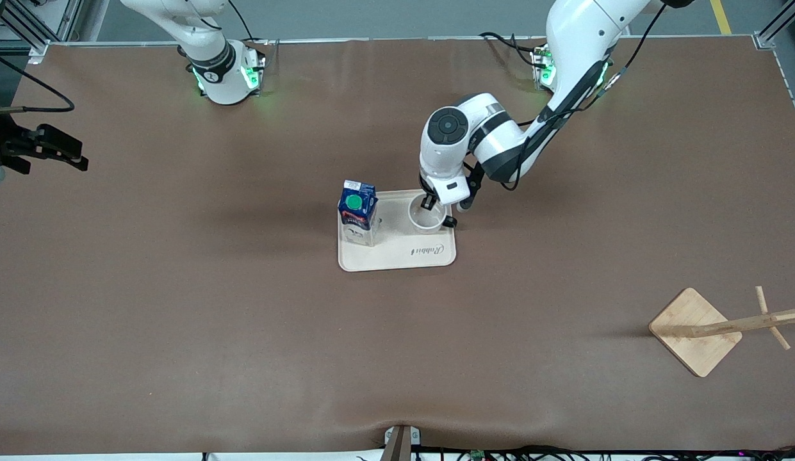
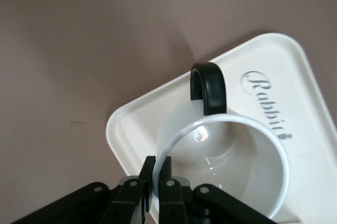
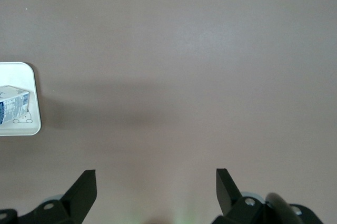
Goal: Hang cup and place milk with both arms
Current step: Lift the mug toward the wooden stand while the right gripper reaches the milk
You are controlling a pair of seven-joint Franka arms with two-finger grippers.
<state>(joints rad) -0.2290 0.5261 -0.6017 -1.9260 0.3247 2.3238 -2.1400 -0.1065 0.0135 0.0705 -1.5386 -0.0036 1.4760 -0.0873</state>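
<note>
On the brown worktop we see the left pincer clamping the mug rim, the right pincer wide.

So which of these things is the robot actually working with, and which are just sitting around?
In the job:
- cup, on the tray, its rim pinched by the left gripper
- milk, standing on the tray
- wooden rack
- right gripper, open, waiting over bare table

Just there:
- tray
- table

Lab: framed robot table
</note>
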